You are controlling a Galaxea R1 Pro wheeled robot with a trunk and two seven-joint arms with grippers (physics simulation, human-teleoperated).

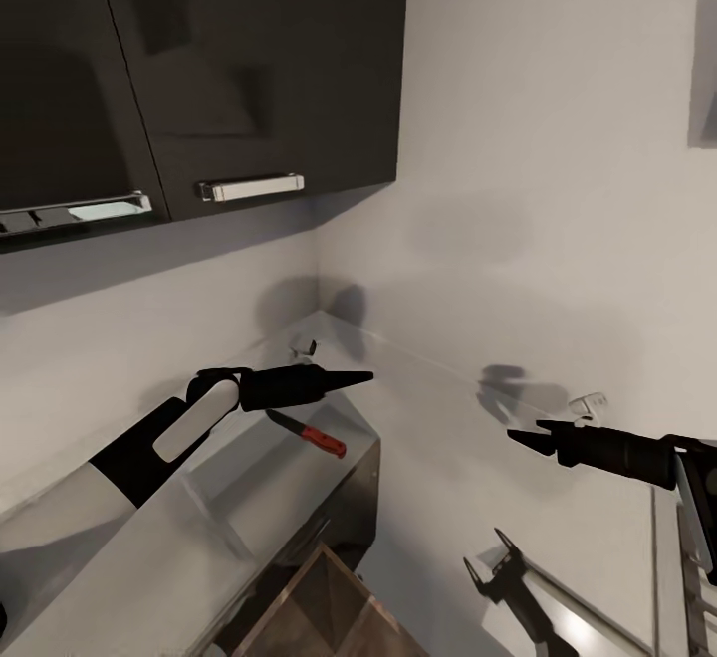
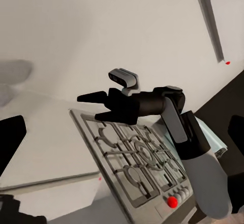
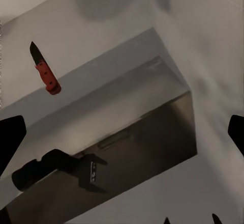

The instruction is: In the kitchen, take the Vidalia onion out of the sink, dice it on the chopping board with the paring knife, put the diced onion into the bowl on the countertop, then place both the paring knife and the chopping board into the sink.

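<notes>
Head view: a kitchen corner is seen, with dark wall cabinets (image 1: 249, 70) above a glossy countertop (image 1: 169, 547).
Left gripper (image 1: 363, 375): it is held out over the countertop; in the right wrist view (image 3: 103, 173) its two fingers are seen spread, with nothing between them.
Right gripper (image 1: 513, 435): it is held out at the right, pointed towards the left one; in the left wrist view (image 2: 89, 107) its fingers are parted and empty, above a hob (image 2: 132, 163).
Paring knife (image 1: 309, 433): it is seen just near of the left gripper, close to the countertop's edge, red handle to the right.
Risk: the knife could be nudged over the edge (judged from how near the edge it sits) if a finger is brought down on the handle from the far side.
Hard to make out: whether the knife lies flat on the countertop cannot be told; a dark forked shape (image 1: 495, 565) low at the right is not identified.
</notes>
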